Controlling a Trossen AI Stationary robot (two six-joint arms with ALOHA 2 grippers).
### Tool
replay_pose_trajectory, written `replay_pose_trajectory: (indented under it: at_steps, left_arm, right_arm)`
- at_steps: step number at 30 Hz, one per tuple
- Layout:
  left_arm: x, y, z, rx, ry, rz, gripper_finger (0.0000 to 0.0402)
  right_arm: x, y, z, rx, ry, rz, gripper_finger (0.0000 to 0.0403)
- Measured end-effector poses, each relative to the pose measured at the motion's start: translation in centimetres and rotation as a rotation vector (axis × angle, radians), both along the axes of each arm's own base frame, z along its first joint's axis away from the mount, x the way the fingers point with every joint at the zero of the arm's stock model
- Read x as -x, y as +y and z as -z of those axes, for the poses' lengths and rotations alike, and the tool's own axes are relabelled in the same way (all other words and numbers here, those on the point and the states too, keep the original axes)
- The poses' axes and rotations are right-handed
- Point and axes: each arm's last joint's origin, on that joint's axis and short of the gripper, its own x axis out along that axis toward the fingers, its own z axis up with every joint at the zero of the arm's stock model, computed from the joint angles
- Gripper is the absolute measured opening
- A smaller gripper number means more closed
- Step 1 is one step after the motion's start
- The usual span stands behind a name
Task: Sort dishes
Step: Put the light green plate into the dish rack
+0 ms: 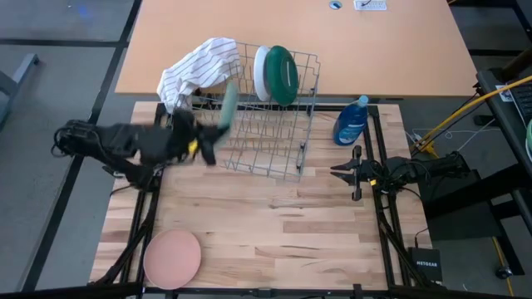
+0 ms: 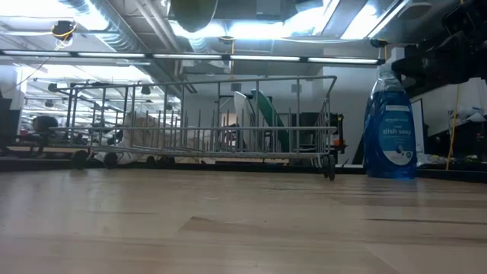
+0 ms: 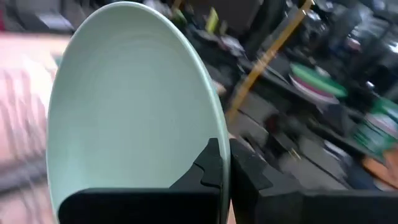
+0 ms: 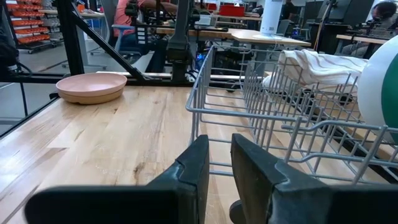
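My left gripper (image 1: 214,133) is shut on the pale sage green plate (image 1: 229,101), held on edge above the left part of the wire dish rack (image 1: 270,137). The plate fills the left wrist view (image 3: 130,106). A white plate (image 1: 264,73) and a dark green plate (image 1: 283,75) stand on edge in the rack's far slots. The pink plate (image 1: 172,256) lies flat at the table's near left, and it also shows in the right wrist view (image 4: 91,86). My right gripper (image 1: 335,172) waits open and empty right of the rack. The tan-brown plate is under the pink plate. My left gripper pinches the sage plate's rim (image 3: 222,134) between its two fingers, one finger on the hollow face and one behind the back. The fingers come level from the table's left side. The plate stands on edge, lifted clear above the rack.
A striped white cloth (image 1: 198,66) hangs over the rack's far left corner. A blue dish-soap bottle (image 1: 351,123) stands right of the rack. A tan desk (image 1: 374,50) lies beyond the table's far edge. Bare wood (image 1: 274,232) runs along the near half.
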Motion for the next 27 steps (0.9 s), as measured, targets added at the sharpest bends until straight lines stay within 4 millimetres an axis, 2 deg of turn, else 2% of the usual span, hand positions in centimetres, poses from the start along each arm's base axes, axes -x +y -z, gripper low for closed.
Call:
replay_pose_trajectory:
  at_steps: [5, 9, 15, 19, 27]
  left_arm:
    - [-0.6, 5.7, -1.0, -0.060, -0.023, 0.022, 0.0000]
    - [-1.0, 10.4, -0.6, -0.017, -0.039, 0.014, 0.0000]
    - [-0.1, 16.2, 0.1, 0.040, -0.042, -0.014, 0.0000]
    - [0.2, 19.4, 1.2, 0.103, -0.020, 0.051, 0.0000]
    - [0.2, 26.7, 4.7, 0.244, -0.011, -0.021, 0.0000]
  right_arm:
    - [0.0, 0.0, 0.0, 0.000, 0.000, 0.000, 0.0072]
    - [0.0, 0.0, 0.0, 0.000, 0.000, 0.000, 0.0072]
    - [0.0, 0.0, 0.0, 0.000, 0.000, 0.000, 0.0072]
    - [0.0, 0.0, 0.0, 0.000, 0.000, 0.000, 0.0072]
    - [0.0, 0.0, 0.0, 0.000, 0.000, 0.000, 0.0072]
